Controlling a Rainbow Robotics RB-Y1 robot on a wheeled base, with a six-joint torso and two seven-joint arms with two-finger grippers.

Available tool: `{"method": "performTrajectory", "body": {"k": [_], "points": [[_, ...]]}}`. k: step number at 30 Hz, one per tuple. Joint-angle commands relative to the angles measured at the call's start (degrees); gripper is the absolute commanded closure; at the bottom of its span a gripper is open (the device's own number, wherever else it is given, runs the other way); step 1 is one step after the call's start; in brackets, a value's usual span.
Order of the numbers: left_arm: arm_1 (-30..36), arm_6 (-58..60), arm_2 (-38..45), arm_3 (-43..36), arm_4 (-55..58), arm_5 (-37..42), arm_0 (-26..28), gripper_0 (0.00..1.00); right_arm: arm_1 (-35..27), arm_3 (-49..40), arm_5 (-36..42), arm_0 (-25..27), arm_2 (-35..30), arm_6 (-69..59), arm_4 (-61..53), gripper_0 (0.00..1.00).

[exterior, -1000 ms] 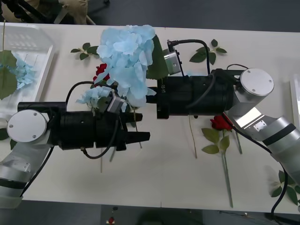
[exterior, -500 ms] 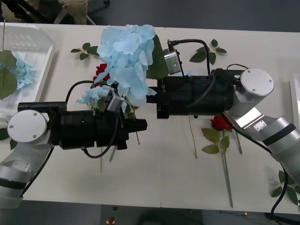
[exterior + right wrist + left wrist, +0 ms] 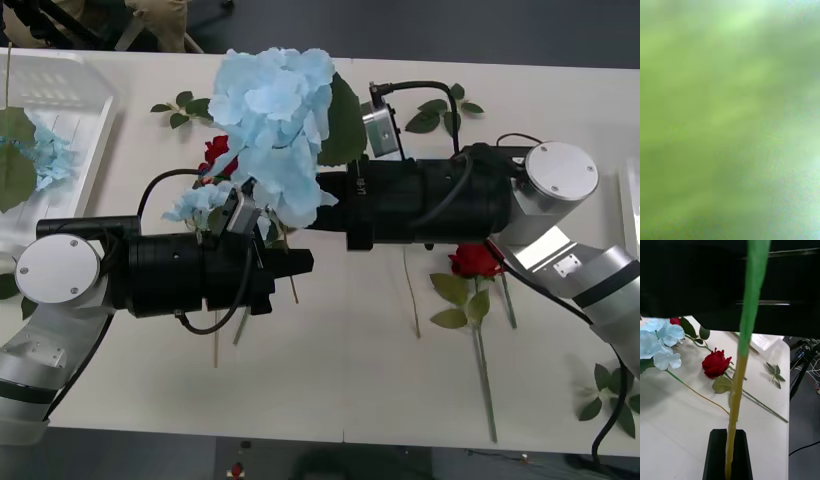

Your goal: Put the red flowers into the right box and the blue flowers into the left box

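A big blue flower (image 3: 272, 115) is held up over the table's middle. My left gripper (image 3: 300, 263) is shut on its stem (image 3: 740, 352), which runs up from between the black fingers (image 3: 717, 457). My right gripper (image 3: 323, 190) sits just right of the bloom, its tip buried in petals and a leaf. A smaller blue flower (image 3: 198, 204) lies on the table under it. One red flower (image 3: 472, 262) lies right of centre, and another (image 3: 214, 154) peeks out behind the big bloom. The left box (image 3: 88, 128) holds a blue flower (image 3: 45, 158). The right box's rim (image 3: 630, 200) shows at the right edge.
Loose green leaf sprigs lie at the back left (image 3: 181, 108), the back right (image 3: 440, 111) and the front right corner (image 3: 610, 398). Bare stems (image 3: 412, 295) lie under the right arm. The front middle of the table is bare.
The left gripper's fingers have come together on the stem. The right arm has slid a little to the right, and the big blue bloom has risen slightly.
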Motion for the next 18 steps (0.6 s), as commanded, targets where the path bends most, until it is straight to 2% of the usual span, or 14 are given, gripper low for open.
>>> {"method": "performTrajectory", "body": {"k": [1, 7, 12, 18], "points": [[1.79, 0.33, -0.43, -1.82, 1.16, -1.51, -1.25, 1.0, -0.81, -2.21, 0.56, -1.42, -1.21, 1.98, -0.99, 0.0], [7.15, 0.42, 0.1, -1.73, 5.73, -5.02, -2.39, 1.0, -0.72, -2.21, 0.91, -1.42, -1.21, 1.98, -1.78, 0.0], [14.44, 2.18, 2.73, -1.73, 9.25, -5.2, -3.8, 1.0, -1.51, -1.51, 1.35, -1.42, -1.3, 1.98, -2.57, 0.0], [23.76, 9.56, 7.83, -1.64, 11.88, -4.76, -3.36, 1.0, -5.38, 0.87, 4.25, -1.51, -1.12, 1.98, -2.57, 0.0]]}}
